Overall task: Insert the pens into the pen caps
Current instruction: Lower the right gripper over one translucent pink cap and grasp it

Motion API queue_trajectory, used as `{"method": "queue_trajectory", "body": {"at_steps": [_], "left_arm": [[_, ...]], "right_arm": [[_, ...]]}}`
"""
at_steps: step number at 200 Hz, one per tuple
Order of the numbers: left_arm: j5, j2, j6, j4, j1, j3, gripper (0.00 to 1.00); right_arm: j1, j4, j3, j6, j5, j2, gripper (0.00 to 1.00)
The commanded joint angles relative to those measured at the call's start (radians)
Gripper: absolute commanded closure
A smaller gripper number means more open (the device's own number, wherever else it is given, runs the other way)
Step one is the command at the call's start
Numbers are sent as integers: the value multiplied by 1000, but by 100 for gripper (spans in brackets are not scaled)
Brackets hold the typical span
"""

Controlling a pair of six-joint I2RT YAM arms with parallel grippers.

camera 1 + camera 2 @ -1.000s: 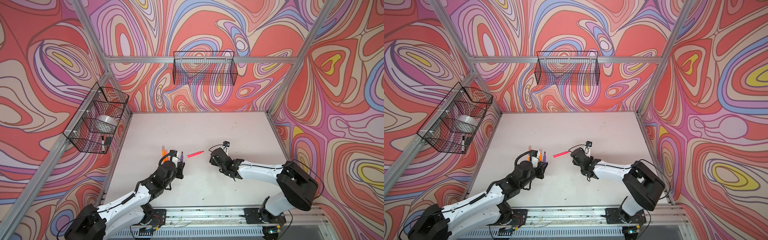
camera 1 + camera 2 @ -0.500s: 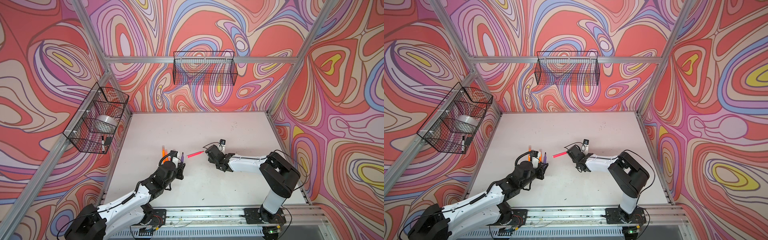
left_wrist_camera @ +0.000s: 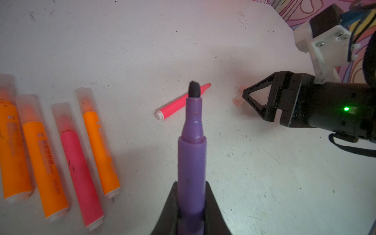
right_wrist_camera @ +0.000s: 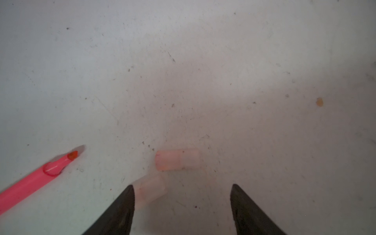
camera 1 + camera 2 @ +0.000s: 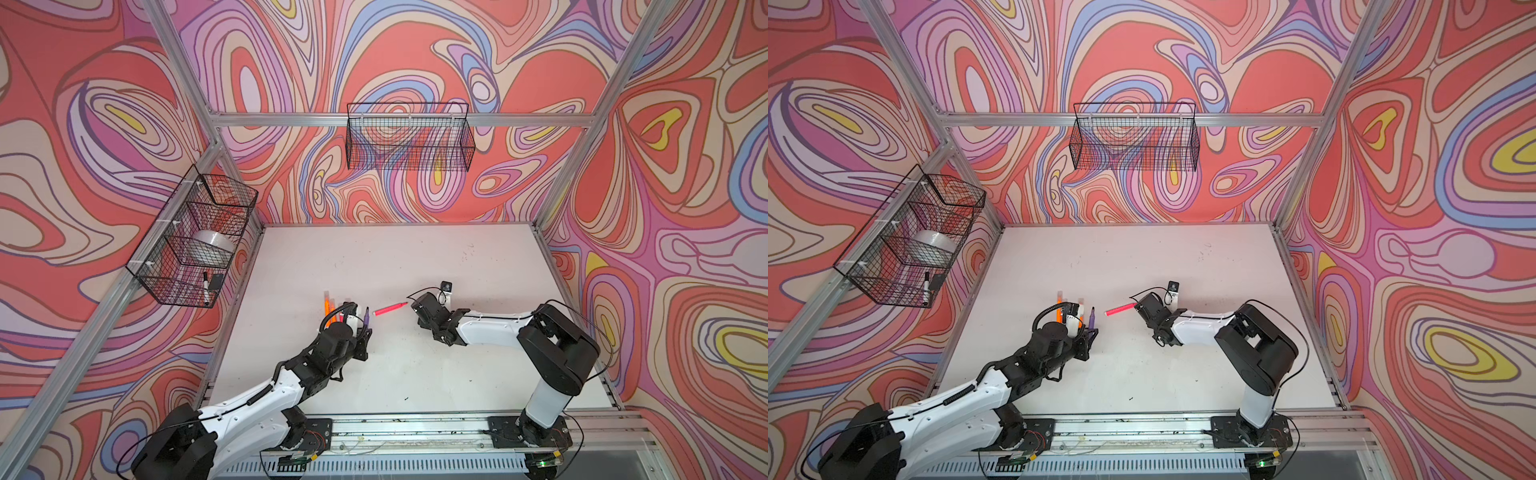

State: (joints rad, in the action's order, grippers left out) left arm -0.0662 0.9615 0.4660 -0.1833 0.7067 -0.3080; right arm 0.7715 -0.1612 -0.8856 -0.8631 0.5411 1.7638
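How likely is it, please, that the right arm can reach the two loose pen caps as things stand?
Probably yes. The right end effector is open, and both pen caps lie on the table just ahead of it, one beside a finger. The pink pen lies off to the side.

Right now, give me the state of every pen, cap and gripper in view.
left gripper: shut on the purple pen.
purple pen: uncapped, tip exposed.
loose pink pen: uncapped, lying flat.
three orange pens: capped, lying flat.
second pink pen: capped, lying flat between orange ones.
two loose caps: empty, lying flat.
right gripper: open, empty, at the caps.
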Motion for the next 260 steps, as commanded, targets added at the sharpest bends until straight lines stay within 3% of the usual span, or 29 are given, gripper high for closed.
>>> {"method": "queue_trajectory", "body": {"at_steps": [1, 106, 147, 211, 232, 260], "left_arm": [[10, -14, 8, -12, -2, 9, 100], [9, -21, 4, -4, -3, 7, 100], [10, -19, 6, -9, -3, 7, 100], [20, -10, 8, -7, -3, 1, 100], [19, -16, 10, -5, -3, 1, 100], [21, -14, 9, -4, -3, -1, 100]], "right_arm": [[-6, 3, 22, -1, -19, 29, 24], [-5, 12, 20, -7, -31, 55, 28], [-5, 24, 60, -4, -46, 14, 50], [-6, 18, 50, 7, -85, 35, 63], [-5, 23, 49, 10, -106, 34, 72], [-3, 31, 57, 14, -135, 24, 72]]}}
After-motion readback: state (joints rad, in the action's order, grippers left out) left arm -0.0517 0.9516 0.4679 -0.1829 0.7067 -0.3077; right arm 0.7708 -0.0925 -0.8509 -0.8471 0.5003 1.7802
